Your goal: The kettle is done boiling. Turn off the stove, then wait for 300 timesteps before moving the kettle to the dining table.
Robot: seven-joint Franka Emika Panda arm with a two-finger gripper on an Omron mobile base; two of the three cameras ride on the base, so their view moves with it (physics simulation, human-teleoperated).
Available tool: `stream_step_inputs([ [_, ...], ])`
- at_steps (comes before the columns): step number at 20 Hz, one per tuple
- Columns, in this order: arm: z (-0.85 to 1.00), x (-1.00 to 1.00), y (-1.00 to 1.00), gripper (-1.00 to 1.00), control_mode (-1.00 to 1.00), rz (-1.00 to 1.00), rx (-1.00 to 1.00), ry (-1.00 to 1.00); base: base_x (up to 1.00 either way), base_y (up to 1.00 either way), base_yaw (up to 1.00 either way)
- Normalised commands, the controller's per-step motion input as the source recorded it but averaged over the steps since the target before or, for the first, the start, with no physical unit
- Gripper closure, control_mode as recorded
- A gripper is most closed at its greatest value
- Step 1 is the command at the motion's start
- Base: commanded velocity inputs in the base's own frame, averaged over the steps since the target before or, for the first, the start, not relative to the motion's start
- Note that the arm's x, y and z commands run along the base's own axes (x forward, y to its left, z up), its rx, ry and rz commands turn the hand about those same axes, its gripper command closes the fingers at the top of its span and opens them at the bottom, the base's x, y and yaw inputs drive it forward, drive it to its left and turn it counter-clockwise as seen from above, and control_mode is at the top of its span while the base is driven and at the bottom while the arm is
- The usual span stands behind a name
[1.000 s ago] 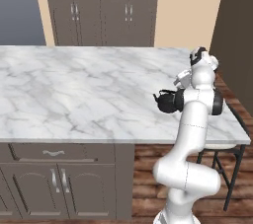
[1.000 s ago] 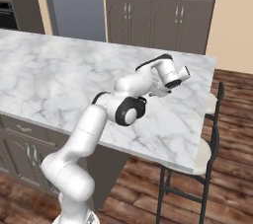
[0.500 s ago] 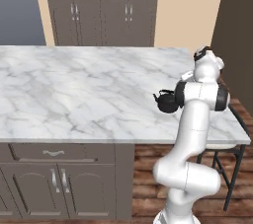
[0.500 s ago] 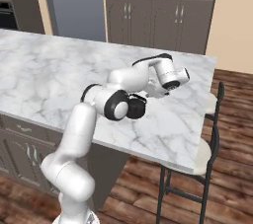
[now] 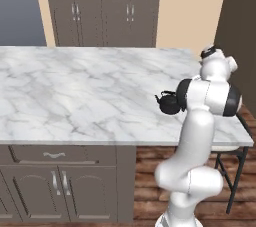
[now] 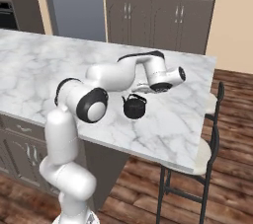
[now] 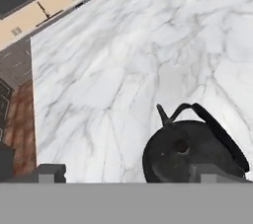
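Standing kettle (image 6: pixel 134 107) upright on counter (image 5: pixel 75 91), pincer (image 7: pixel 128 171) spread wide, above, apart. Best lift straight up, clear arched handle, avoid nudging kettle.

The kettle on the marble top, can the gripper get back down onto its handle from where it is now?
Probably yes. The kettle stands upright on the dining table, nothing beside it, and the open gripper hangs close above, with the arched handle exposed.

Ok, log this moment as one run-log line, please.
phase: kettle set down | kettle: upright on dining table, near stool end | gripper: fingers open, above kettle, holding nothing | arm: bent over the tabletop
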Motion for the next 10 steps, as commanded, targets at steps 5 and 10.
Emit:
stream_step_inputs([
  [5,0.35,-0.65,0.10,-1.00,-1.00,-0.06,-0.07,-0.22,0.00,0.00,0.00],
  [10,0.41,-0.62,0.10,-1.00,-1.00,-0.06,-0.07,-0.22,0.00,0.00,0.00],
])
